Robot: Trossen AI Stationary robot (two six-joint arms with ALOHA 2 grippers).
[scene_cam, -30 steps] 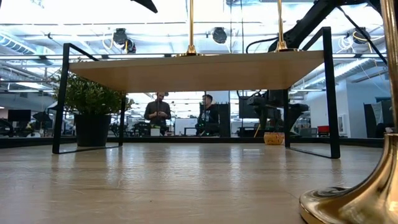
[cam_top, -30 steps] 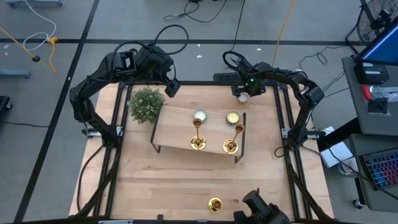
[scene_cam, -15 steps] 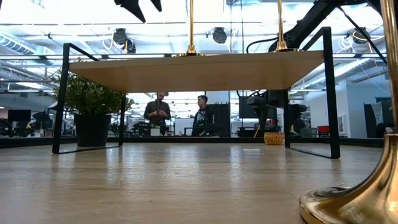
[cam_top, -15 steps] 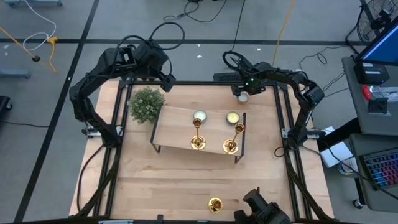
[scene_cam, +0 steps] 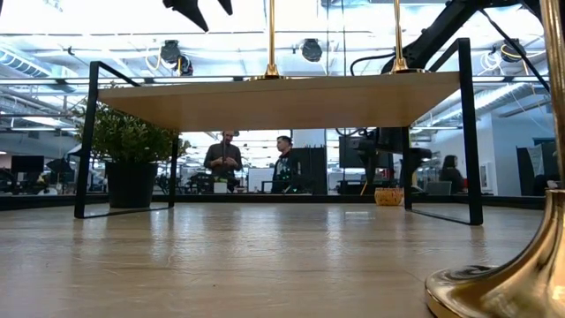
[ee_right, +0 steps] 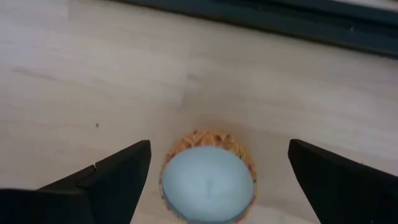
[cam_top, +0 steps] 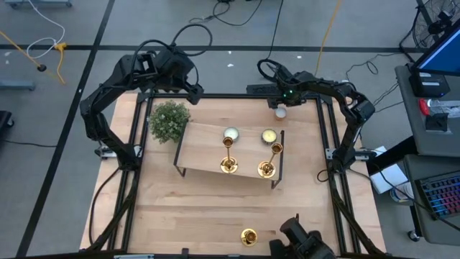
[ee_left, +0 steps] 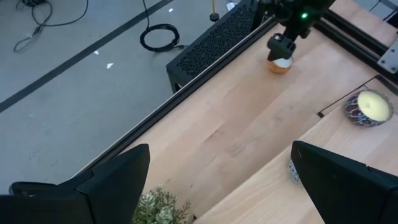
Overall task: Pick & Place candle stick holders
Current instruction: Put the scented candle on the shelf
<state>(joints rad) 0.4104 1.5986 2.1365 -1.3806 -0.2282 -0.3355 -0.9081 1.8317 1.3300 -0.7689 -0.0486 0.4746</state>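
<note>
Two gold candle stick holders [cam_top: 228, 164] [cam_top: 266, 169] stand upright on their round bases on a low wooden riser [cam_top: 201, 147]. A third [cam_top: 249, 236] stands on the table near its near edge, and its base shows in the low view [scene_cam: 503, 283]. My left gripper [cam_top: 195, 92] is open and empty above the far left of the table, beside the green plant [cam_top: 169, 121]. My right gripper [cam_top: 280, 103] is open at the far edge, its fingers wide on either side of a tealight candle [ee_right: 208, 180] without touching it.
Two pale tealight candles [cam_top: 231, 134] [cam_top: 269, 135] sit on the riser's far part. The riser's black wire legs [scene_cam: 468, 132] stand on the table. A black perforated box [ee_left: 211, 43] lies behind the far edge. People stand in the room beyond.
My left gripper has moved a little toward the table's far edge, staying open. The holders and the right gripper have kept still.
</note>
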